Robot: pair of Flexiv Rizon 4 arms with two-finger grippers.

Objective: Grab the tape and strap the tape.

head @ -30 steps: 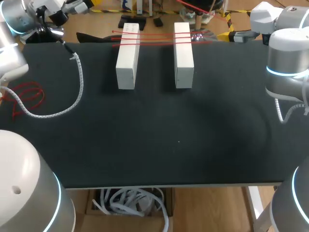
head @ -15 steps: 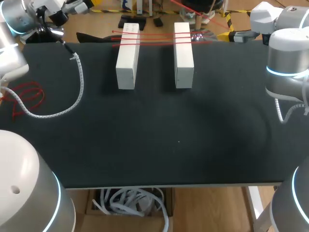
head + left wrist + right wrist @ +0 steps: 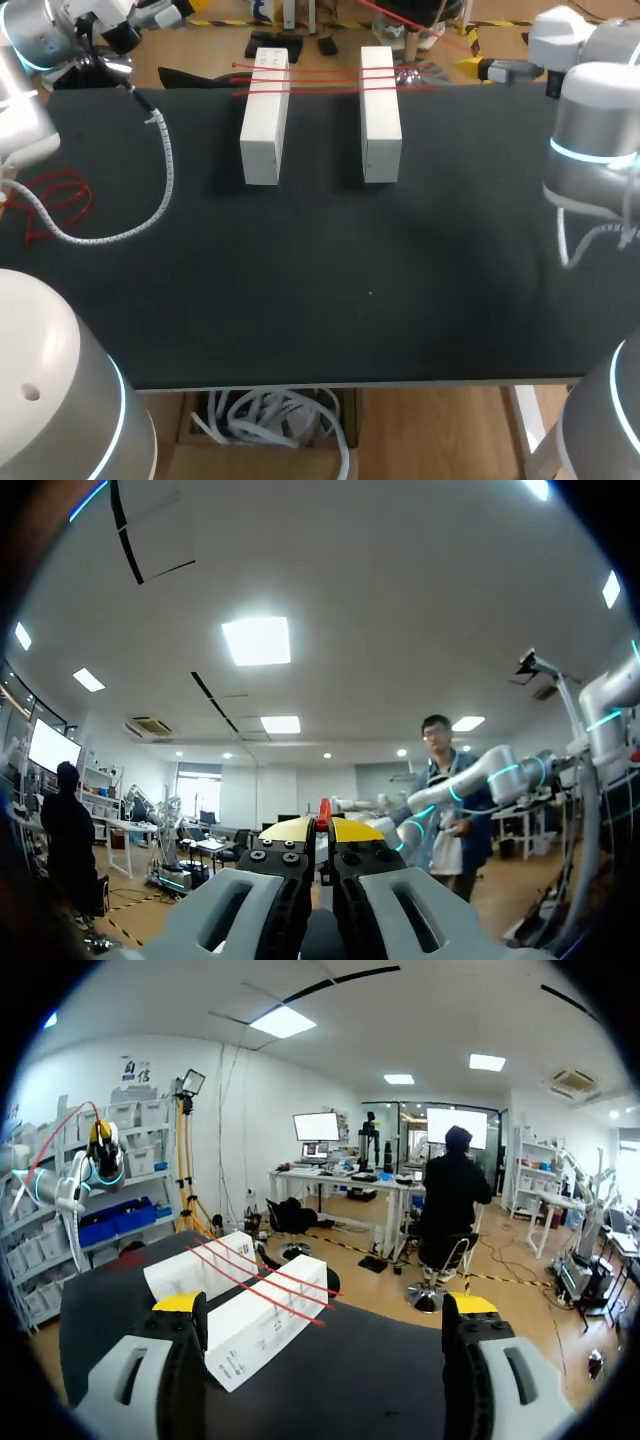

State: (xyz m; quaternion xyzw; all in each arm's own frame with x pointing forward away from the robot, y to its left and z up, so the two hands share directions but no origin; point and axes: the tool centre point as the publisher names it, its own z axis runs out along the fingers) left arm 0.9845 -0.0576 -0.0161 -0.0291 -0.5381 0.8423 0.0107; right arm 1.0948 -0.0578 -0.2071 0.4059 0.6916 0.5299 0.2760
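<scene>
Step in hand, as I read it: the right arm goes in to grab the tape.

The red tape (image 3: 320, 78) is at the far end of the worktop (image 3: 330, 290), three strands stretched across the two white blocks (image 3: 264, 120).

How I'd do it:
- Take one strand in the free span between the blocks, not over a block.
- Straddle that strand with both fingers and close square on it. The strands are close together, so there's a risk of catching two.
- Don't nudge the blocks; they look light.
- The left side should hold its pinch so the line doesn't go slack.
- The red coil (image 3: 55, 195) and white spiral cable (image 3: 160, 170) on the left side of the worktop are well apart from that path.

The right tool (image 3: 325, 1305) has its fingers wide apart, with nothing between them and touching nothing. The blocks and strands are ahead of it, nearer one finger than the other.

The left tool (image 3: 320, 825) has its tips together with a red sliver (image 3: 323, 812) pinched between them, likely the tape's end. The right wrist view shows it raised beyond the blocks, a red line arcing off it.
</scene>
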